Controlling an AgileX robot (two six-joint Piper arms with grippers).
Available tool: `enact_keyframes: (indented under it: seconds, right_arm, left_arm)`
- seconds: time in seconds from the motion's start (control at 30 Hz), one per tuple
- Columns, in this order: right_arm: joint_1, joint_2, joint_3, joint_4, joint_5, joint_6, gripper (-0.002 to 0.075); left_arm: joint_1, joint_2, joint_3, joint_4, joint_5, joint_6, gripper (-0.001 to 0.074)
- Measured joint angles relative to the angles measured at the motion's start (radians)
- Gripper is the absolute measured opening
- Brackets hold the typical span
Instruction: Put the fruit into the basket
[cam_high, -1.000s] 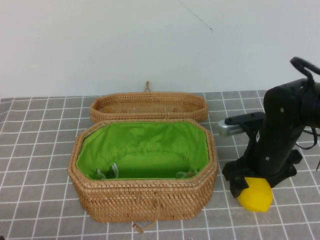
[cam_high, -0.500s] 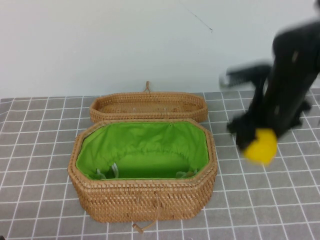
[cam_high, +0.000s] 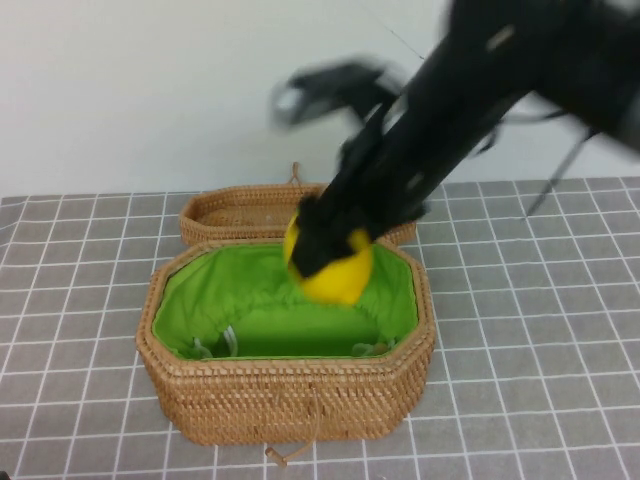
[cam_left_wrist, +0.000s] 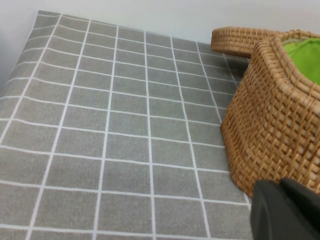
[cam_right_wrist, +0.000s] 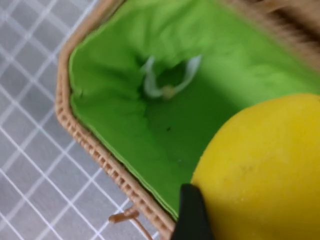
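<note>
My right gripper (cam_high: 328, 252) is shut on the bright yellow lemon (cam_high: 335, 275) and holds it in the air over the open basket (cam_high: 290, 395), above its green lining (cam_high: 250, 290). In the right wrist view the lemon (cam_right_wrist: 265, 170) fills the near corner, with one dark finger (cam_right_wrist: 192, 212) against it and the green lining (cam_right_wrist: 150, 115) below. My left gripper (cam_left_wrist: 287, 210) shows only as a dark tip beside the basket's wicker wall (cam_left_wrist: 272, 115), low at the table.
The shallow unlined woven lid (cam_high: 250, 210) lies flat behind the basket, partly hidden by my right arm. A grey tablecloth with a white grid (cam_high: 540, 340) covers the table. A pale wall stands behind.
My right arm has lifted the lemon off the table at the basket's right and swung it up and left, over the basket's opening. The left arm has not moved.
</note>
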Motion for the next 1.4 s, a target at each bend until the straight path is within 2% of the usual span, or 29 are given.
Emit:
enact_keyframes:
  seconds: [0.13,0.17,0.23,0.3,0.37,0.47,0.67,0.73,0.77,0.87,0.93,0.97,1.13,1.4]
  right_arm:
    - [0.012,0.110,0.000,-0.003,0.000,-0.016,0.0351]
    - [0.012,0.134,0.000,-0.005,0.007,-0.016,0.0381]
    - [0.012,0.168,-0.008,-0.017,0.027,-0.012,0.0478]
    - [0.012,0.187,-0.014,-0.020,0.033,-0.010,0.0608]
    - [0.012,0.193,-0.023,-0.020,0.033,-0.009,0.0690]
    - [0.012,0.192,-0.051,-0.034,0.043,-0.011,0.0704]
    - [0.010,0.192,-0.180,-0.084,0.187,-0.006,0.0701]
    - [0.010,0.185,-0.222,-0.121,0.211,0.018,0.0660]
    - [0.010,0.178,-0.234,-0.138,0.211,0.039,0.0609]
    - [0.010,0.151,-0.281,-0.201,0.211,0.054,0.0332]
    - [0.010,0.130,-0.315,-0.247,0.211,0.054,0.0088]
    - [0.010,0.119,-0.327,-0.259,0.211,0.054,-0.0003]
    - [0.010,-0.018,-0.332,-0.309,0.211,-0.020,0.0000]
    - [0.010,-0.319,-0.302,-0.370,0.195,-0.041,0.0000]
  left_arm:
    - [0.000,0.000,0.000,0.000,0.000,0.000,0.0001]
    - [0.000,0.000,0.000,0.000,0.000,0.000,0.0001]
    - [0.000,0.000,0.000,0.000,0.000,0.000,0.0001]
    - [0.000,0.000,0.000,0.000,0.000,0.000,0.0001]
    - [0.000,0.000,0.000,0.000,0.000,0.000,0.0001]
    - [0.000,0.000,0.000,0.000,0.000,0.000,0.0001]
    - [0.000,0.000,0.000,0.000,0.000,0.000,0.0001]
    - [0.000,0.000,0.000,0.000,0.000,0.000,0.0001]
    - [0.000,0.000,0.000,0.000,0.000,0.000,0.0001]
    - [0.000,0.000,0.000,0.000,0.002,0.000,0.0001]
    - [0.000,0.000,0.000,0.000,0.002,0.000,0.0001]
    - [0.000,0.000,0.000,0.000,0.002,0.000,0.0001]
    - [0.000,0.000,0.000,0.000,0.002,0.000,0.0001]
    - [0.000,0.000,0.000,0.000,0.002,0.000,0.0001]
